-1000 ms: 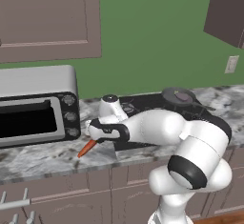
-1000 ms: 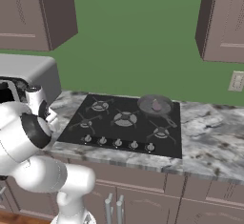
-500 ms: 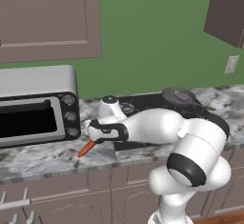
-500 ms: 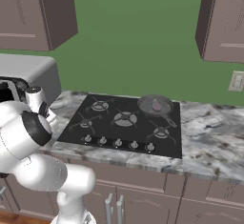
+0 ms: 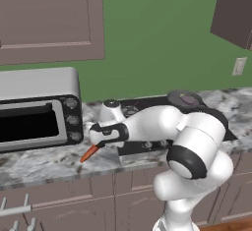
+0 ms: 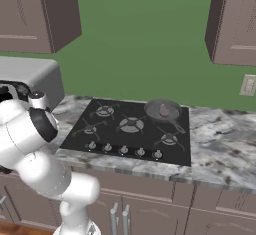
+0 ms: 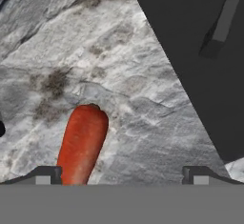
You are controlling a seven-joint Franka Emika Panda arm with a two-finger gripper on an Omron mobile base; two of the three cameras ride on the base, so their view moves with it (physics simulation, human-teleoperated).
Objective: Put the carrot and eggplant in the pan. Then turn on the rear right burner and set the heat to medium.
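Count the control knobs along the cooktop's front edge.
5 knobs in a row along the front edge of the cooktop, left to right, seen in the right base view. None looks hidden.

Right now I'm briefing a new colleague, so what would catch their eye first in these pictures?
The bright orange carrot on the grey stone counter, between the toaster oven and the black stove, stands out most. The white arm bends low over it, its open pincer close above the carrot. On the stove's rear right burner sits a pan with a small purple lump in it.
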